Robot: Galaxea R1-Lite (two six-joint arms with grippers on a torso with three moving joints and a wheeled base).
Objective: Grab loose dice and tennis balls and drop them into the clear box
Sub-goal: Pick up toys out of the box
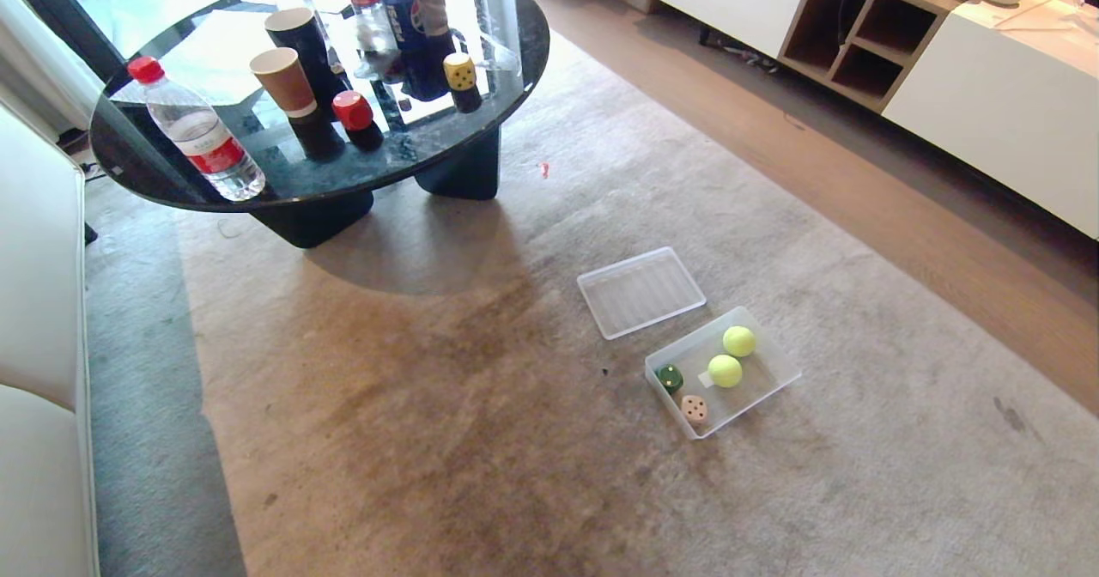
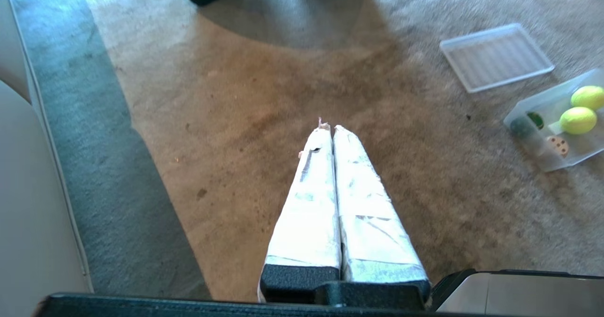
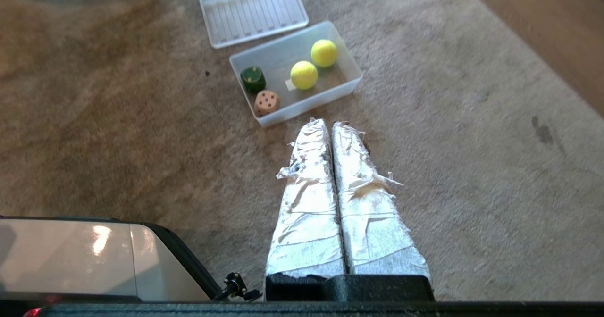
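Observation:
The clear box (image 1: 777,362) (image 3: 351,67) lies on the carpet. Inside it are two tennis balls (image 1: 739,341) (image 1: 725,371), a dark green die (image 1: 670,378) (image 3: 253,79) and a tan die (image 1: 695,409) (image 3: 266,102). A yellow die (image 1: 459,71) and a red die (image 1: 352,111) stand on the black round table (image 1: 481,143). Neither arm shows in the head view. My left gripper (image 2: 330,127) hangs shut and empty over bare carpet, left of the box (image 2: 524,107). My right gripper (image 3: 329,122) is shut and empty, its tips just short of the box's near wall.
The flat ribbed lid (image 1: 640,291) lies on the carpet beside the box. On the table stand a water bottle (image 1: 199,133), paper cups (image 1: 285,83) and cans (image 1: 400,12). A sofa edge (image 1: 39,319) is at the left, white cabinets (image 1: 1004,96) at the far right.

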